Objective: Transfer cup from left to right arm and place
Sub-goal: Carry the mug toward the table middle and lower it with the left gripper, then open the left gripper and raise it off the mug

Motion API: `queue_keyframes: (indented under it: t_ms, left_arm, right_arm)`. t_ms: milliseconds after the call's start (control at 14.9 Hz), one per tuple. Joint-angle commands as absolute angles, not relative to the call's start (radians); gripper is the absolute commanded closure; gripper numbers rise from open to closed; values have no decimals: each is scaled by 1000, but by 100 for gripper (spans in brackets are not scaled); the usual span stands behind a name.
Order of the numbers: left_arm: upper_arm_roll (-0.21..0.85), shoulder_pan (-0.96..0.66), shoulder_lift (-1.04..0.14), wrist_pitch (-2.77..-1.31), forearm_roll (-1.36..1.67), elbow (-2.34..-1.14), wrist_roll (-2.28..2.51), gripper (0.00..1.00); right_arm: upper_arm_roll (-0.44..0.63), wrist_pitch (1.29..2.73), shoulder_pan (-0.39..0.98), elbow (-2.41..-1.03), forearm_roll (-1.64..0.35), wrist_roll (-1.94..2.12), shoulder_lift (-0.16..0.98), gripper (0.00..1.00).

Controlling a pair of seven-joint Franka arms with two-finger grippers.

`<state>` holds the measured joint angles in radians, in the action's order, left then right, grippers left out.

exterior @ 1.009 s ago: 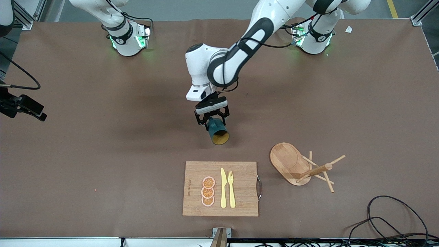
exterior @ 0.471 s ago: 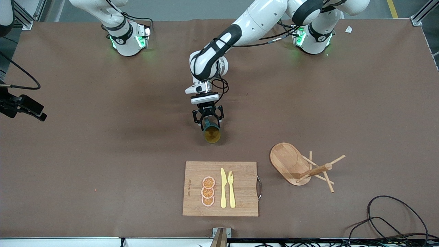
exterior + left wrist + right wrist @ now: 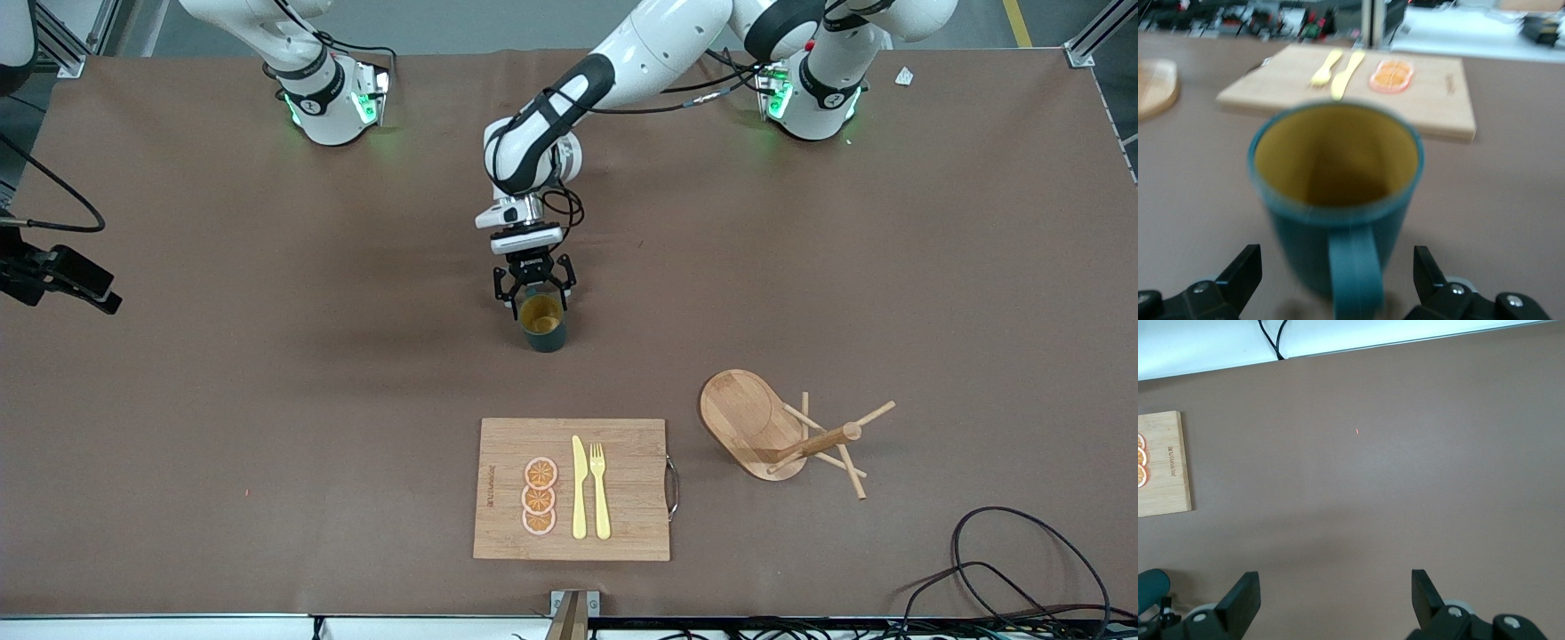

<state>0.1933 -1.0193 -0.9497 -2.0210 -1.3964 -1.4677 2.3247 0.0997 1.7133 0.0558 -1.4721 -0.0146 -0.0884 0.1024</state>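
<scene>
The dark teal cup (image 3: 543,325) with its tan-yellow inside stands upright on the brown table, farther from the front camera than the cutting board. My left gripper (image 3: 536,300) is low at the cup, open, with its fingers spread on either side of the handle and not touching it. In the left wrist view the cup (image 3: 1335,200) fills the middle with its handle turned toward the left gripper (image 3: 1336,259). My right gripper (image 3: 1335,587) is open and empty, high over bare table; it shows at the far left edge of the front view. A teal edge of the cup (image 3: 1150,585) shows in the right wrist view.
A wooden cutting board (image 3: 622,524) with a yellow knife (image 3: 579,489), a yellow fork (image 3: 599,489) and orange slices (image 3: 539,496) lies near the front edge. A wooden mug tree (image 3: 782,431) lies tipped over toward the left arm's end. Cables (image 3: 1022,569) lie at that corner.
The left arm has lowered the cup, turned it from tilted to upright, and set it on the table. The left gripper has opened and let it go.
</scene>
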Motion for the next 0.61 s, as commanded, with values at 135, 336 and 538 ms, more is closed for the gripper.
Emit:
queue_keyframes:
  t_ms: [135,336,538]
  left_arm:
    - [238,-1043,-842,-1913,-1159,-1465,2258,0]
    - [273,-1043,-728,-1778,-973,-1460,2107,0]
    - [268,-1026,-570,-1755,-843,-1460,2016,0]
  right_arm:
    - [91,1707,44,-1470,-20,-84,101,0]
    - [91,1707,44,-1470,-20,-84,101,0]
    - [91,1707,44,-1470,-20,-84,101,0]
